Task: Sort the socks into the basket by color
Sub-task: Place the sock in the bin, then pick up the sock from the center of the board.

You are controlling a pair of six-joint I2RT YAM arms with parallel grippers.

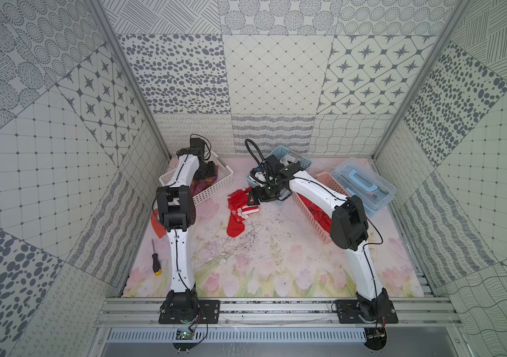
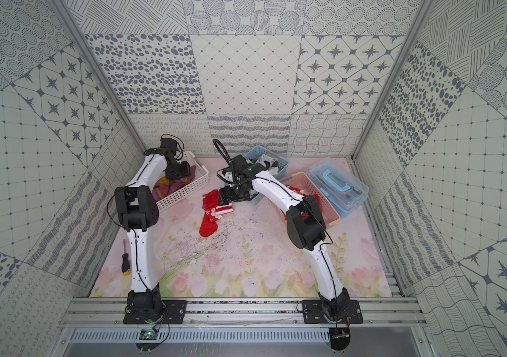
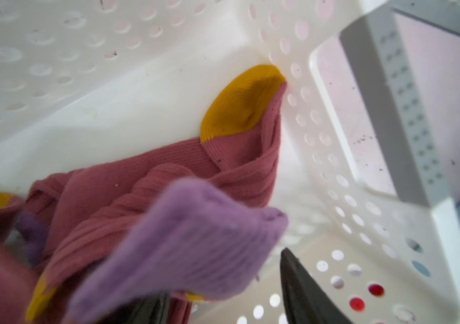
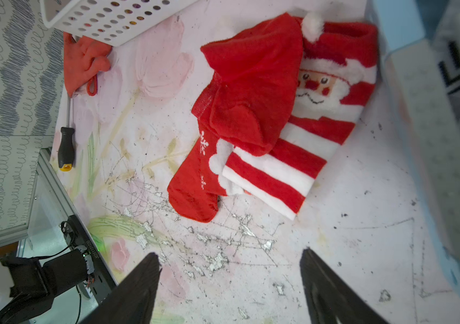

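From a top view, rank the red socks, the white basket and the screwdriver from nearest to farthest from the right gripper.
1. Red socks, mid-table, right beside the right gripper.
2. White basket, back left.
3. Screwdriver, front left.

I read the perforated white basket as smooth, faintly glossy plastic. The mauve sock is matt rib-knit cloth, and the lilac sock looks softer and fuzzier. The table carries a matt printed floral sheet, scratched and flaking. The snowflake sock is thin, smooth red cloth, while the striped Santa sock is plush and fleecy. The screwdriver has a bare metal shaft and a matt black handle. The orange glove looks rubbery.
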